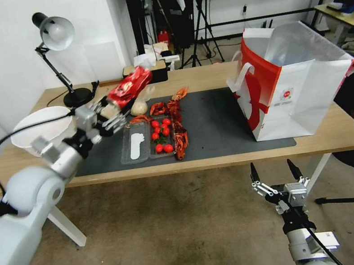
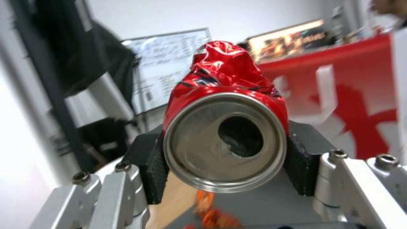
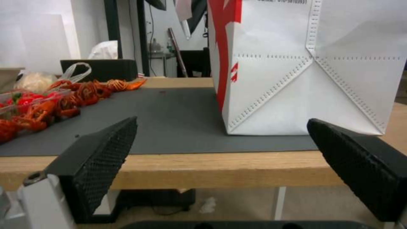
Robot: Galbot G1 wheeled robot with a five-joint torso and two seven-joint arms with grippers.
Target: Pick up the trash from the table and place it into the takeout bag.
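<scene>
My left gripper (image 1: 119, 108) is shut on the crushed red soda can (image 1: 132, 85), holding it tilted in the air over the left part of the dark mat (image 1: 216, 121). In the left wrist view the can (image 2: 224, 127) sits between both black pads (image 2: 155, 168), open end toward the camera. A knotted clear bag with a pale lump (image 1: 139, 107) lies on the mat just beyond the gripper. The takeout bag (image 1: 295, 79) stands open on the right of the table (image 1: 341, 131). My right gripper (image 1: 276, 174) is held open in front of the table's front edge, facing the bag (image 3: 297, 79).
A clear tray with red tomatoes (image 1: 159, 138) and red crayfish shells (image 1: 177, 123) lie mid-mat. A large white bowl (image 1: 41, 129) and a desk lamp (image 1: 61, 57) stand at the left; a dark box (image 1: 157, 72) sits at the back edge.
</scene>
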